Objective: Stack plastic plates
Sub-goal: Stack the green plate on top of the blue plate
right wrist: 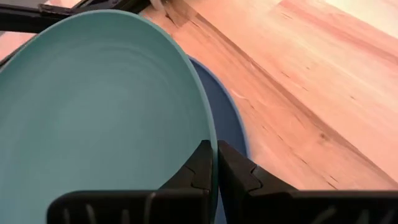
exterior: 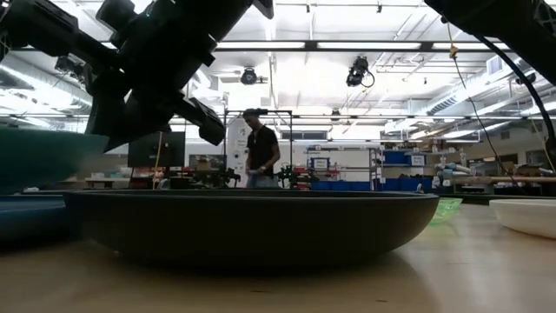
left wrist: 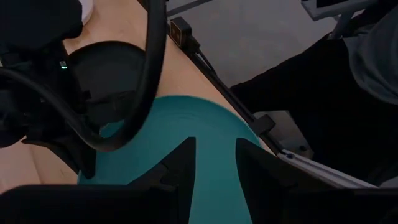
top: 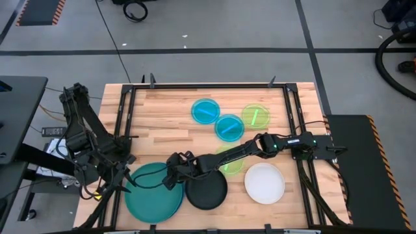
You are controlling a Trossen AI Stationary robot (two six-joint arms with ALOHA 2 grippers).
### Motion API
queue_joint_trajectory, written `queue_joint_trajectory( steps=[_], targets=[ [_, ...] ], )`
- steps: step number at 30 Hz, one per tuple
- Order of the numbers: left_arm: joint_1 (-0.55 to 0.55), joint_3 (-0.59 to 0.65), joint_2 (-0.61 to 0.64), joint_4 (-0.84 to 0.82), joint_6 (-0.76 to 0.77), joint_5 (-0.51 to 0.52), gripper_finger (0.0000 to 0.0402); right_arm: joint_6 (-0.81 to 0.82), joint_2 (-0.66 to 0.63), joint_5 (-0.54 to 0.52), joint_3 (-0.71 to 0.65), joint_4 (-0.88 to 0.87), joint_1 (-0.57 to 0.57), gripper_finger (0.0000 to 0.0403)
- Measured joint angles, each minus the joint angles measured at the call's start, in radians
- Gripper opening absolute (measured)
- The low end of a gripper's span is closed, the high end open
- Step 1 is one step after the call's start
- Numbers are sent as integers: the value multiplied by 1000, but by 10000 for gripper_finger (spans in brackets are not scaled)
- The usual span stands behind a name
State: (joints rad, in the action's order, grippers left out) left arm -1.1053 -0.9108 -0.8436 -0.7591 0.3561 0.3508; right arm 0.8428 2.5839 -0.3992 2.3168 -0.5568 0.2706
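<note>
**Right gripper pinches the teal plate's rim at the near-left corner of the desk**

Farthest left we see the left gripper [top: 127, 174], held over the left edge of the teal plate [top: 153, 192]. Its fingers [left wrist: 180, 163] stand apart with a gap between them, and nothing sits in that gap; the teal plate lies well below them.

Next comes the teal plate itself. It rests tilted on top of the blue plate [right wrist: 225, 118], whose rim shows beneath it on the side facing the bare wood. The right gripper [top: 170, 177] has reached across the desk [top: 162, 110] and is closed on the teal plate's rim: in the right wrist view its two fingers [right wrist: 198, 169] squeeze the thin edge between them.

Just right of that gripper lies the black plate [top: 207, 190], flat on the desk, under the right arm's forearm. A lime green plate [top: 229, 164] shows partly under the same arm, just beyond the black one. Farther from the gripper, towards the back of the desk, lie two cyan plates [top: 206, 111] [top: 229, 127], overlapping, and a second lime green plate [top: 255, 116] beside them. The white plate [top: 264, 182] lies rightmost, on its own.

In the low view a person [exterior: 260, 152] stands in the room beyond the desk.
</note>
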Motion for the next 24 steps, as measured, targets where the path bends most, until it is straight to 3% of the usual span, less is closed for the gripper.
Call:
queue_joint_trajectory(
  steps=[15,24],
  targets=[
    [0,0,0,-1,0,0,121,31,13,90,-77,72,-31,24],
    [0,0,0,0,0,0,121,27,14,106,-77,73,-33,76]
  ],
)
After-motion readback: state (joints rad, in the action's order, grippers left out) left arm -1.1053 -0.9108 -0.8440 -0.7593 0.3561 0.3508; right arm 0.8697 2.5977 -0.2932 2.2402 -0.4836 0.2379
